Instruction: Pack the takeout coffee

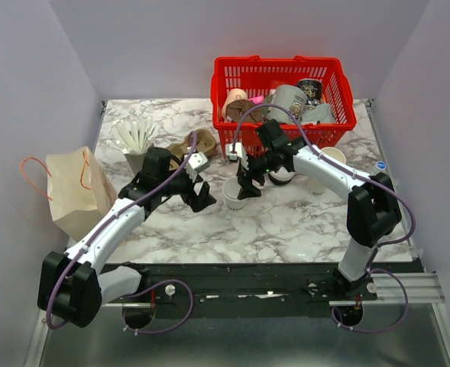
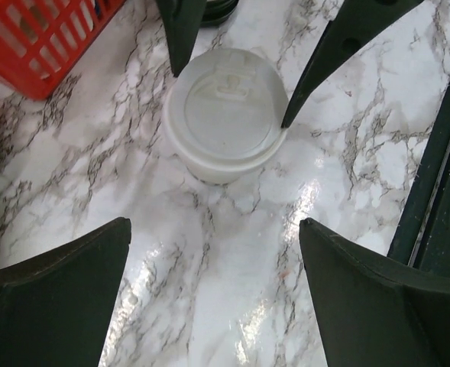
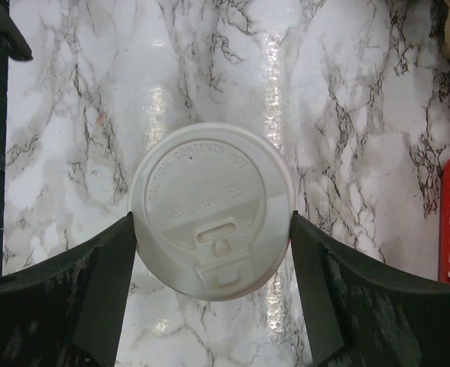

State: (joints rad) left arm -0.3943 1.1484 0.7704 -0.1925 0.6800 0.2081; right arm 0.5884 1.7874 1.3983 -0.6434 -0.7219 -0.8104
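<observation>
Cup (image 1: 231, 200): lidded, upright at the table's (image 1: 301, 222) centre, axis vertical. Right gripper (image 3: 213, 222): closed on its top rim from both sides. Left gripper (image 2: 213, 229): wide, empty, just left of cup, not touching. Bag (image 1: 76, 191): far left of frame, well apart from cup, nearer the left arm.

Even overhead light is glaring in white streaks off the marble tabletop (image 3: 270, 84), upper centre; shadows are falling soft
</observation>
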